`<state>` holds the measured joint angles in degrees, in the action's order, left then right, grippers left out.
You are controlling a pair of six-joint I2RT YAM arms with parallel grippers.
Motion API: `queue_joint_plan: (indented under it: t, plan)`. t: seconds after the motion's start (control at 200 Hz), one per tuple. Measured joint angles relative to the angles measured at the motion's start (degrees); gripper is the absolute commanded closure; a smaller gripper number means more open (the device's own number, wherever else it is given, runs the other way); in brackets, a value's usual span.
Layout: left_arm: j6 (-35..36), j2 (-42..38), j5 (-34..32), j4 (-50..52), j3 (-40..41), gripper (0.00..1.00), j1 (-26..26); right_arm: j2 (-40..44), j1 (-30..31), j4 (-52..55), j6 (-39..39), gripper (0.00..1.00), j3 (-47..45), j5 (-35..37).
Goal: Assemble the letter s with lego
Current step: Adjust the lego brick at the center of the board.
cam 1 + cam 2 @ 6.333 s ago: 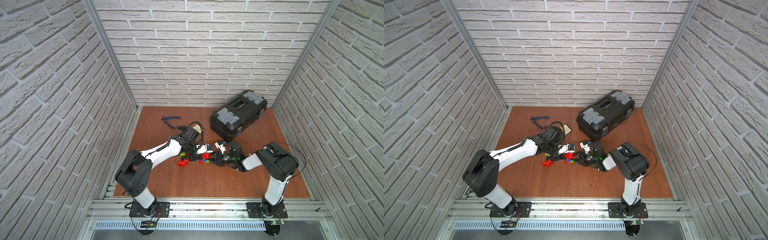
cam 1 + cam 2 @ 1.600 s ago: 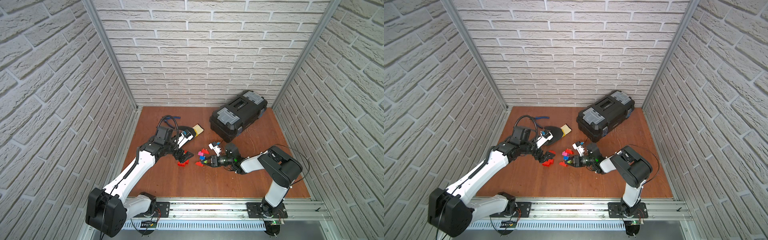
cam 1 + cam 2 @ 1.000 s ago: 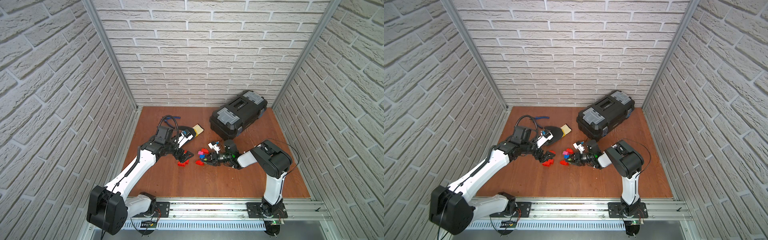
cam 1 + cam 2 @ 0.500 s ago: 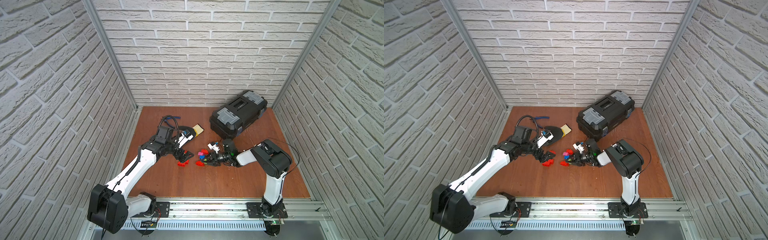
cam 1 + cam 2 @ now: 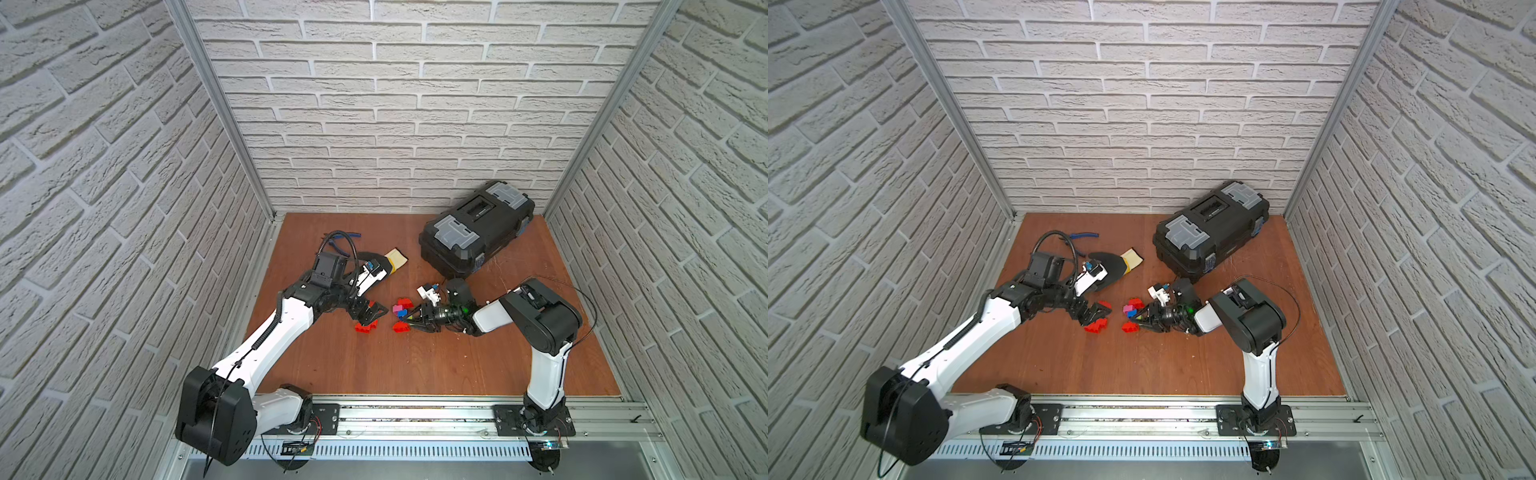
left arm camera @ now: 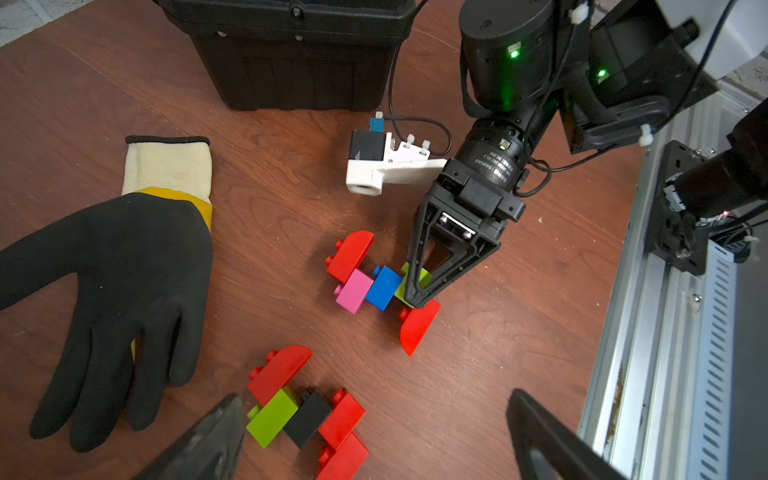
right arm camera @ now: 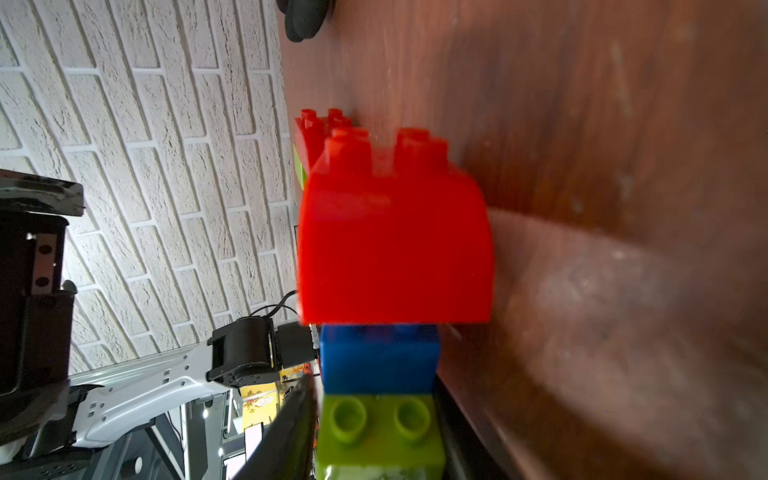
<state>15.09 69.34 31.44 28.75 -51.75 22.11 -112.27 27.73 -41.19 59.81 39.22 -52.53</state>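
The lego lies in two joined groups on the brown table. One is a red [image 6: 349, 253], pink [image 6: 353, 291], blue [image 6: 384, 286], lime green brick [image 6: 415, 276] and red [image 6: 417, 328] chain, which also shows in a top view [image 5: 399, 309]. My right gripper [image 6: 417, 297] [image 5: 409, 318] has its fingers against both sides of that lime green brick [image 7: 378, 428]. The second group [image 6: 307, 411] [image 5: 1095, 327] is red, lime, black and red. My left gripper [image 6: 374, 397] [image 5: 370, 312] hovers wide open over it, touching nothing.
A black glove [image 6: 116, 282] with a yellow cuff [image 5: 395, 257] lies beside the left wrist. A black toolbox [image 5: 473, 232] stands at the back right, and blue-handled pliers [image 5: 345, 237] at the back left. An aluminium rail [image 5: 415, 415] runs along the front edge.
Since six seconds ago the left arm has drawn back from the right gripper. Over the last second both arms stay almost still and the right gripper remains at the lime green brick.
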Motion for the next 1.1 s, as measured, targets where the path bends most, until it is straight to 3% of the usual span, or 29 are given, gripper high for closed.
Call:
queue_joint_plan:
  t: [0.33, 1.1]
  plan:
    - [0.0, 0.3, 0.2, 0.0, 0.0, 0.02, 0.0, 5.5, 0.6, 7.2, -4.2, 0.48, -1.1, 3.9]
    - [-0.4, 1.1, 0.2, 0.2, -0.1, 0.02, 0.0, 14.3, 2.4, 27.5, -16.1, 0.43, -0.9, 13.7]
